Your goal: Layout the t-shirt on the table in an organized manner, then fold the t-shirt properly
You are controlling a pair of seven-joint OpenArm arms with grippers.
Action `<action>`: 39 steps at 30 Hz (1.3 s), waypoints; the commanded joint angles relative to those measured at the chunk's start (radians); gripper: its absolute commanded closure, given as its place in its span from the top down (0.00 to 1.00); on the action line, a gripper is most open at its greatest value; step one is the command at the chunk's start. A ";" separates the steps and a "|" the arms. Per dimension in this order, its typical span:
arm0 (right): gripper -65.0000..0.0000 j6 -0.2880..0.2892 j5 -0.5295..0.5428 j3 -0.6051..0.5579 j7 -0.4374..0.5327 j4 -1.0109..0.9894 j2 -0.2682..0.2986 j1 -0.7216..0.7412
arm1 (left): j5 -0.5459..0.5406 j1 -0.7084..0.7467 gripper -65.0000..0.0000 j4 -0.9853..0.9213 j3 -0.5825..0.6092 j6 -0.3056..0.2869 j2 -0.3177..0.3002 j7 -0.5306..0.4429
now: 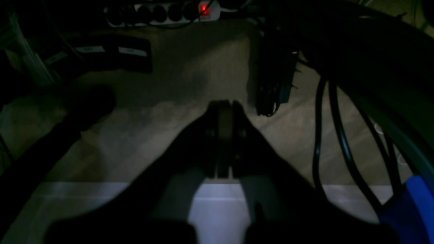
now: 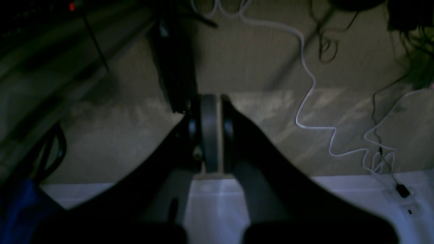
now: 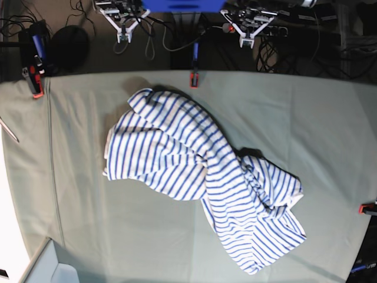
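The white t-shirt with thin blue stripes (image 3: 200, 177) lies crumpled on the pale grey-green table (image 3: 306, 118), stretched from upper left to lower right in the base view. Its lower right part is bunched in folds. Both arms are drawn back beyond the table's far edge, well away from the shirt. My left gripper (image 3: 246, 36) is at the top right of the base view and my right gripper (image 3: 122, 32) at the top left. In the dark wrist views the left gripper (image 1: 223, 135) and right gripper (image 2: 212, 132) are shut and empty over the floor. The shirt does not show there.
Red clamps sit at the far edge (image 3: 193, 78), the far left corner (image 3: 35, 79) and the right edge (image 3: 368, 207). A power strip (image 1: 162, 13) and black cables (image 1: 318, 135) lie under the left arm. A white cable (image 2: 305, 84) lies under the right arm.
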 commanded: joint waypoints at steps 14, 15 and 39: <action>0.00 0.025 0.004 -0.007 0.004 0.003 0.001 0.006 | 0.001 -0.003 0.00 0.000 0.004 0.009 0.003 0.004; 0.00 0.025 0.004 -0.007 0.004 0.003 0.001 0.006 | 0.001 -0.003 0.00 0.000 0.004 0.009 0.003 0.004; 0.00 0.025 0.004 -0.007 0.004 0.117 0.001 -0.088 | -0.004 0.006 0.00 0.000 -0.001 0.002 -0.023 -0.002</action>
